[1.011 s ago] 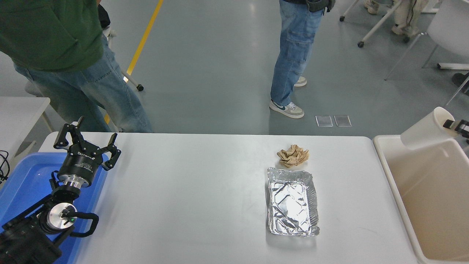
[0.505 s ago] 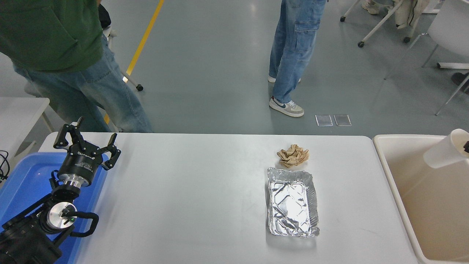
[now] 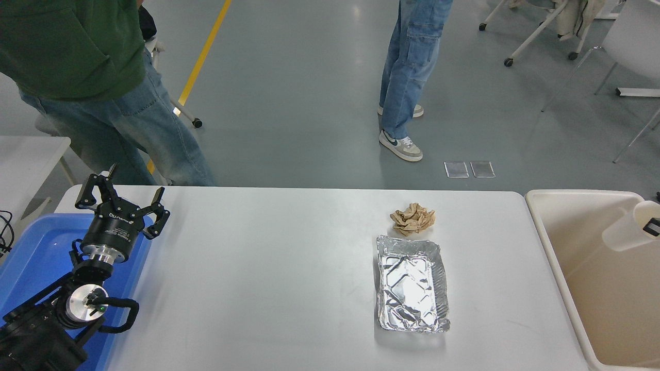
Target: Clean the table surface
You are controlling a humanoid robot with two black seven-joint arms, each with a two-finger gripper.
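Note:
The table surface point(image 3: 268, 268) is a wide white top. On its right half lie a crumpled brown paper ball point(image 3: 412, 218) and, just in front of it, a crinkled foil tray point(image 3: 411, 282). At the right edge only a black tip of my right gripper point(image 3: 653, 224) shows, shut on the rim of a white cup point(image 3: 625, 233) that hangs tilted over the beige tub point(image 3: 546, 242). My left gripper point(image 3: 122, 193) is parked at the lower left with its fingers spread open and nothing between them.
A blue bin point(image 3: 36, 252) sits under the left arm at the table's left end. A person in a green top stands at the far left corner, and another in jeans point(image 3: 407, 67) stands on the floor beyond. A smaller white table point(image 3: 26, 154) is at the left.
The right gripper has carried the white cup right and down over the tub, almost out of the picture. The person in jeans shifted their feet. The left arm has not moved.

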